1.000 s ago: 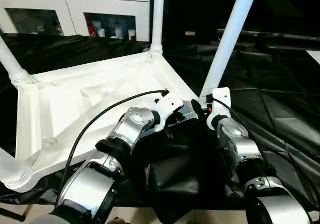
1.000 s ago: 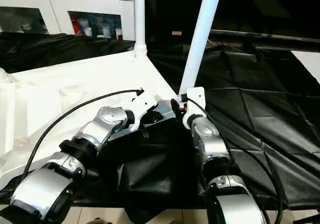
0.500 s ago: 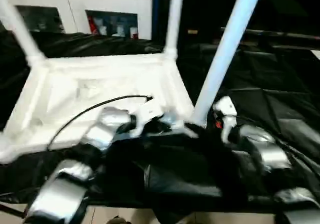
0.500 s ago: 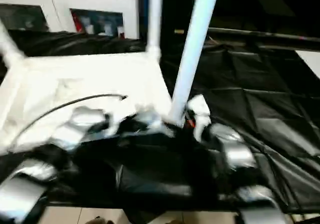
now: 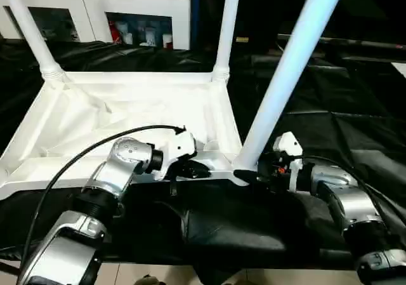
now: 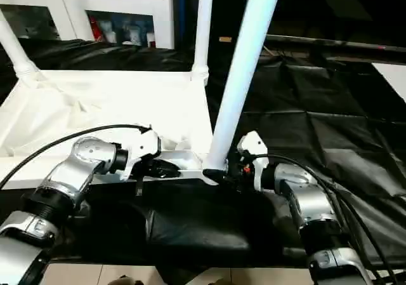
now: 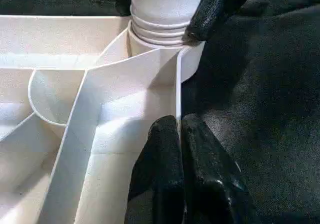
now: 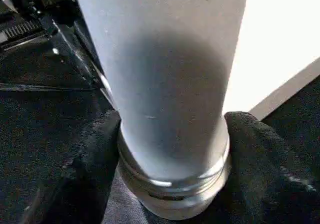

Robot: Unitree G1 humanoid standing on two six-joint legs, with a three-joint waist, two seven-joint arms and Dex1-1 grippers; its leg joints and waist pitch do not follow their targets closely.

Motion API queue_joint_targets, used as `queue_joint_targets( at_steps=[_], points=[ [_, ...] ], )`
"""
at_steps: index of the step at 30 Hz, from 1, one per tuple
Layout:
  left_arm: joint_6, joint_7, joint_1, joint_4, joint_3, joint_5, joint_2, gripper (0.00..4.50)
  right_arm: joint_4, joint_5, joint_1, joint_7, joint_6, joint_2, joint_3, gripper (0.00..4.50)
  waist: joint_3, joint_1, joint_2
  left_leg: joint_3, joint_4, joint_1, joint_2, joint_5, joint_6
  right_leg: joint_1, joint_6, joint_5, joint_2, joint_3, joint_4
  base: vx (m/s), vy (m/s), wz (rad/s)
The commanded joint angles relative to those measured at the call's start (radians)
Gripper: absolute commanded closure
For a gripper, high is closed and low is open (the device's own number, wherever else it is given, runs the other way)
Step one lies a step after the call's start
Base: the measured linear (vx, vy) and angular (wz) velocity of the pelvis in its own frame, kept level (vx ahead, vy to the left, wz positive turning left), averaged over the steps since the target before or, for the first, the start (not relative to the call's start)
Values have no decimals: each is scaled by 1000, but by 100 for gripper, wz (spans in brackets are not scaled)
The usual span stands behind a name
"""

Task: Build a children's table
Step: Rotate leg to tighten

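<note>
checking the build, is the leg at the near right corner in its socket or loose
In its socket: the leg stands upright, its ringed base seated in the tabletop corner, with the right gripper clamped around it.

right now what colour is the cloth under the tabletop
Black; the cloth shows best in the left eye view.

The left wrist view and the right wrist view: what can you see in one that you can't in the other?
Left wrist view: the left pincer pinching the tabletop's thin edge wall, and the ribs on its underside.

Right wrist view: the near leg close up, with the right pincer's fingers on both sides of its base.

Both: that same leg's ringed base, the right pincer's black fingers hugging it, and the black cloth underneath.
</note>
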Motion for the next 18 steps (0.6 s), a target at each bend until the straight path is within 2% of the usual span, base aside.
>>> queue_joint_targets(
  at_steps=[1, 2, 4, 5, 6, 8, 10, 12, 13, 15, 18],
  points=[
    [-5, 23, 2, 9, -15, 0, -28, 450, 3, -5, 8, -27, 0, 13, 9, 155, -52, 5, -8, -17, -55, 1, 59, -135, 85, 48, -224, -133, -96, 57, -75, 0, 0, 0],
    [-5, 23, 2, 9, -15, 0, -28, 450, 3, -5, 8, -27, 0, 13, 9, 155, -52, 4, -8, -18, -56, 1, 59, -135, 84, 47, -223, -138, -95, 57, -76, 0, 0, 0],
    [-1, 162, -34, 78, -4, 45, -65, 450, 71, -65, -3, -174, -27, 46, 0, 164, -47, 2, -10, -18, -58, 3, 58, -157, 72, 43, -209, -194, -96, 57, -84, 0, 0, 0],
    [4, 201, -44, 98, 0, 55, -78, 450, 95, -85, -8, -228, -37, 57, -4, 167, -44, 0, -7, -19, -60, 9, 56, -191, 53, 38, -198, -265, -97, 57, -91, 0, 0, 0],
    [13, 240, -57, 118, 4, 62, -94, 450, 124, -103, -16, -296, -43, 74, -13, 170, -43, -1, -8, -20, -62, 9, 56, -202, 45, 38, -188, -298, -98, 56, -95, 0, 0, 0],
    [31, 312, -82, 152, 5, 76, -129, 450, 164, -114, -32, -417, -36, 112, -40, 171, -45, -4, -9, -24, -64, 10, 57, -211, 24, 37, -174, -326, -98, 57, -94, 0, 0, 0],
    [49, 392, -112, 190, 7, 88, -173, 450, 193, -110, -50, -537, -17, 155, -73, 172, -47, -7, -9, -25, -64, 10, 58, -208, 17, 37, -174, -301, -98, 60, -93, 0, 0, 0],
    [66, 471, -140, 226, 12, 96, -221, 450, 220, -114, -70, -645, -3, 196, -90, 172, -49, -7, -1, -23, -63, 10, 57, -197, 21, 37, -185, -253, -97, 62, -90, 0, 0, 0],
    [66, 471, -140, 226, 12, 96, -221, 450, 220, -114, -70, -645, -3, 196, -90, 172, -52, -6, -6, -22, -61, 8, 54, -182, 27, 42, -188, -223, -96, 61, -87, 0, 0, 0],
    [75, 538, -175, 279, 7, 103, -302, 450, 277, -127, -121, -795, 20, 275, -98, 172, -54, -7, 1, -21, -59, 7, 52, -156, 38, 42, -201, -161, -94, 62, -84, 0, 0, 0],
    [54, 545, -192, 310, -5, 113, -333, 450, 308, -158, -151, -815, -8, 311, -70, 172, -53, -7, -2, -20, -58, 7, 50, -164, 36, 44, -201, -175, -95, 61, -86, 0, 0, 0]
  ],
)
